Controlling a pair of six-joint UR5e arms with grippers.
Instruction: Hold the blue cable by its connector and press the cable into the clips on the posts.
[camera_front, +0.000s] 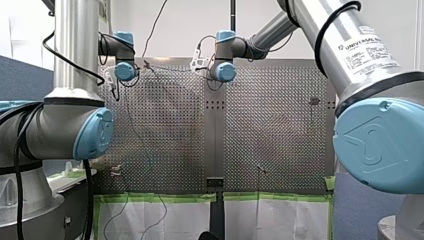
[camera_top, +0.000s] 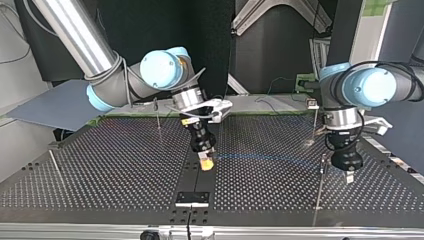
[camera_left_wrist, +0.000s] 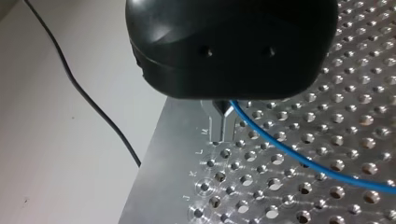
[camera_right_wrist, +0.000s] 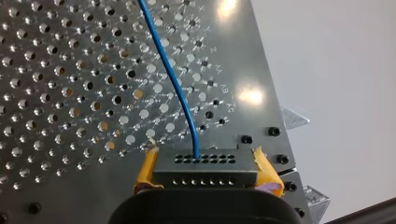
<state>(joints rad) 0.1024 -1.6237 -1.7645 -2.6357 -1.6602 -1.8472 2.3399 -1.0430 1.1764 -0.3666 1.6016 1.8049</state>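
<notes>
Yellow pads (camera_right_wrist: 148, 169) of my right end effector (camera_right_wrist: 205, 175) are clamping the grey connector (camera_right_wrist: 205, 163). Blue cable (camera_right_wrist: 173, 86) is running from it across the perforated counter (camera_right_wrist: 60, 154). My left end effector (camera_left_wrist: 222, 125) is seemingly pinching the cable further along, its metal fingers closed.

Judging: the hold is looking secure and the pressing is pending. The next move is calling for lowering the cable into a post (camera_top: 319, 192) clip.

Wrist views are showing the grips; the top view is showing the posts.
</notes>
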